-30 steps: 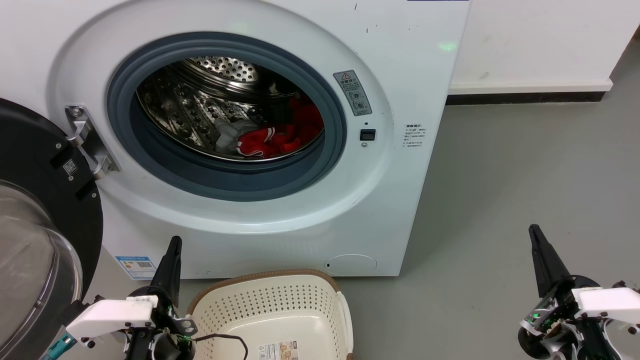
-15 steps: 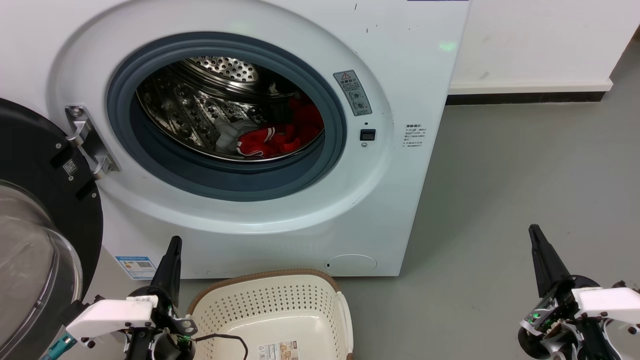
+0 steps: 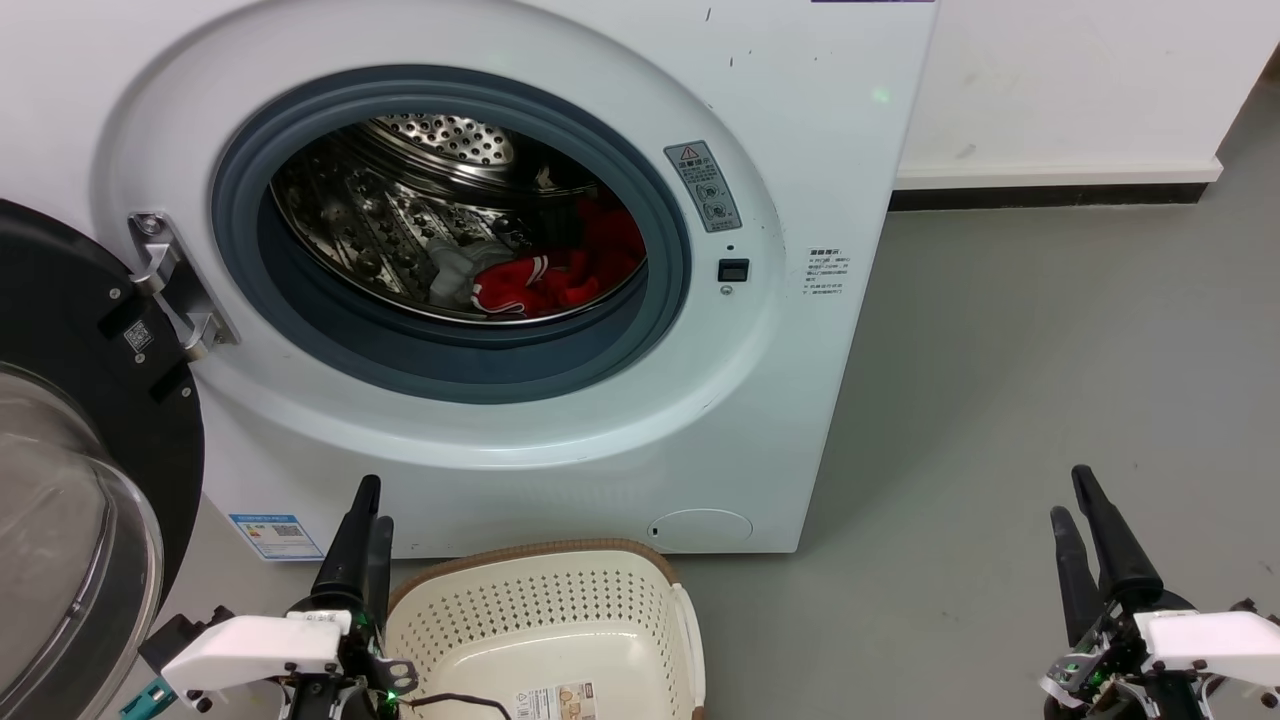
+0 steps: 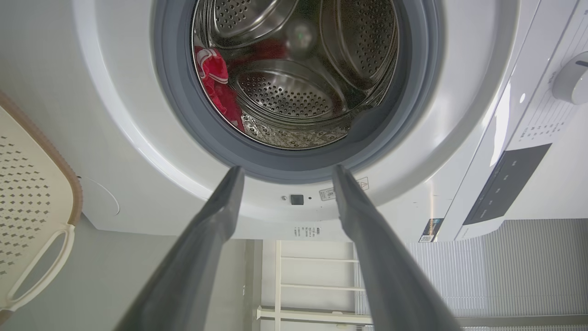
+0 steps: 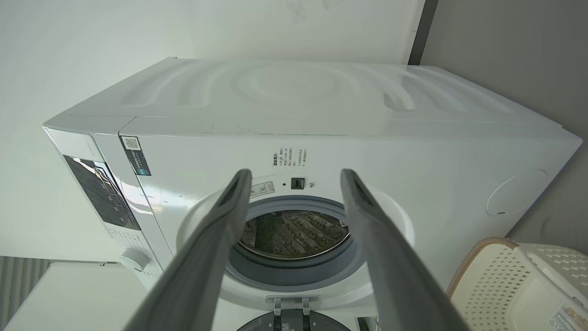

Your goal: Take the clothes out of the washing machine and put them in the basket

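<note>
Awaiting the first pick: as far as the views show, none of the load has left the washer. Item, clothes: a heap of red garments with white stripe trim, a pale piece touching its left side, lying low in the steel drum, toward the right of the opening. Item, door: black-framed glass, swung wide to the left on its hinge, leaving the mouth inside the grey seal unobstructed. Item, basket: cream perforated plastic with a brown rim, on the floor just in front of the washer's base; its visible interior holds a paper label and no garment. Item, left gripper: low, just beside the basket's left rim, fingers apart, holding nothing; its wrist view looks into the drum. Item, right gripper: low at the right over bare floor, well apart from washer and basket, fingers likewise apart and holding nothing. Progress, judged: door opened. Left to do: reach into the drum, grip, and carry every garment to the basket. The heap probably calls for more than one trip.
</note>
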